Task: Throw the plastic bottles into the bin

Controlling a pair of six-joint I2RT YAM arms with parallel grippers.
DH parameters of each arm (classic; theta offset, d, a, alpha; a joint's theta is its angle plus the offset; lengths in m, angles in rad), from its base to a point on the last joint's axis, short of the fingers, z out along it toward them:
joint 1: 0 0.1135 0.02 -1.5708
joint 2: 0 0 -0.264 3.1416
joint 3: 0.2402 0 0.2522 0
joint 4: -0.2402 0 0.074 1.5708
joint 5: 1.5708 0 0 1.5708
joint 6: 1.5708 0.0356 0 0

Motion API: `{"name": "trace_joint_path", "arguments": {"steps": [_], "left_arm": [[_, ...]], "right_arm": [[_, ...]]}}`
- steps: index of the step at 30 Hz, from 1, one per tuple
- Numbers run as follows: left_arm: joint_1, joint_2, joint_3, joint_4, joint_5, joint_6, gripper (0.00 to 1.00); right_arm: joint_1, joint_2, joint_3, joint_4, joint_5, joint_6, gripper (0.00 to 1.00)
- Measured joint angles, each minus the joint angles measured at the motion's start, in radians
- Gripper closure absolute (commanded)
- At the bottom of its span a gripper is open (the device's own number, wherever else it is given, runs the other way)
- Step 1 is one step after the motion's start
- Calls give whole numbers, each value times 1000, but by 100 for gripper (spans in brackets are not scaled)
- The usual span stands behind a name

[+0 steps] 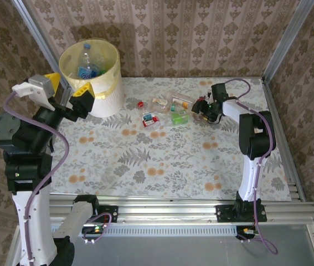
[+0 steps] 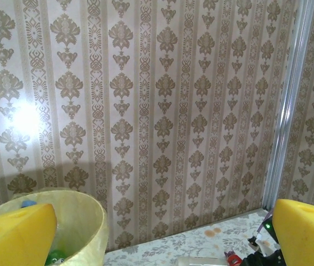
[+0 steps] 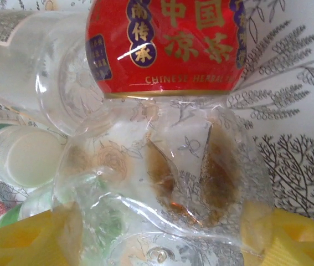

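A pale-yellow bin (image 1: pixel 89 75) stands at the far left corner of the flower-patterned table (image 1: pixel 145 160), its liner folded over the rim and a clear bottle with a blue label (image 1: pixel 87 64) lying inside. The left gripper (image 1: pixel 68 88) hangs just beside the bin's near rim with its yellow fingers spread as wide as they go and nothing between them. From the left wrist, the two pads (image 2: pixel 15 235) frame the damask wallpaper (image 2: pixel 162 111), with the bin's wall (image 2: pixel 85 221) at lower left and something green (image 2: pixel 54 257) inside it.

Across the table, the remaining plastic bottles (image 1: pixel 150 118) lie in a loose cluster right of the bin, well apart from it. The right gripper (image 1: pixel 198 108) reaches into the cluster's right-hand end. The right wrist camera shows a crushed clear bottle with a red label (image 3: pixel 162 166) lying between the yellow fingers (image 3: pixel 300 244), which stand on either side of it. They are pinching it. A white-capped bottle (image 3: pixel 18 155) lies just to its left.
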Motion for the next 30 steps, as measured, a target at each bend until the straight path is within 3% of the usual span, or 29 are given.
{"name": "trace_joint_path", "arguments": {"steps": [11, 21, 30], "left_arm": [[-34, 38, -59, 79, 48, -68, 0], [-298, 174, -123, 138, -16, -78, 0], [-396, 306, -158, 228, -32, -131, 0]], "right_arm": [[0, -138, -138, -6, 4, 2, 55], [0, -387, -243, -6, 21, 2, 56], [57, -624, -323, 38, 18, -33, 55]]}}
